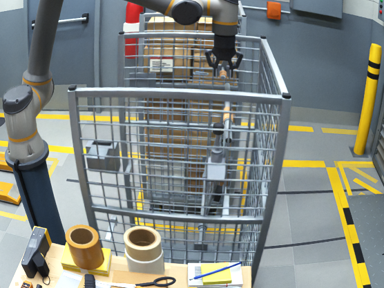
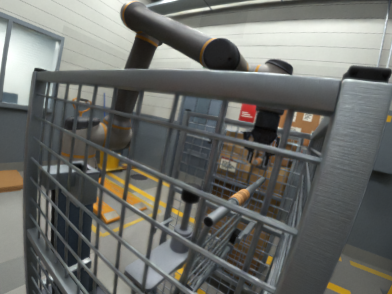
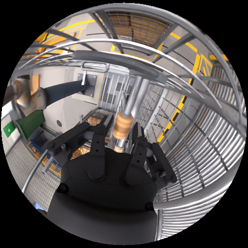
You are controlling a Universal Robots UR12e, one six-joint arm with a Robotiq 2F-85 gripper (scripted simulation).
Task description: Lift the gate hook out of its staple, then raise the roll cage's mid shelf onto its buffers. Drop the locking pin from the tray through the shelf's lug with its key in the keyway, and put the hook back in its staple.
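My gripper (image 1: 223, 65) (image 2: 263, 151) (image 3: 119, 136) hangs open at the far top of the roll cage, its fingers to either side of an orange-sleeved grey bar (image 3: 122, 124) and holding nothing. That bar (image 1: 226, 114) (image 2: 240, 196) runs along the right side of the cage, with an orange grip partway down. A black-knobbed pin (image 1: 218, 129) (image 2: 189, 197) stands upright beside it on a grey block (image 1: 214, 169). The mid shelf (image 2: 220, 240) slopes inside the cage. The hook and staple I cannot pick out.
Behind the cage stand stacked cardboard boxes (image 1: 172, 50) and a grey wall with doors. The wire cage walls (image 1: 172, 161) enclose the work. A yellow bollard (image 1: 367, 98) stands right. A bench with tape rolls (image 1: 84, 245) lies nearest the side camera.
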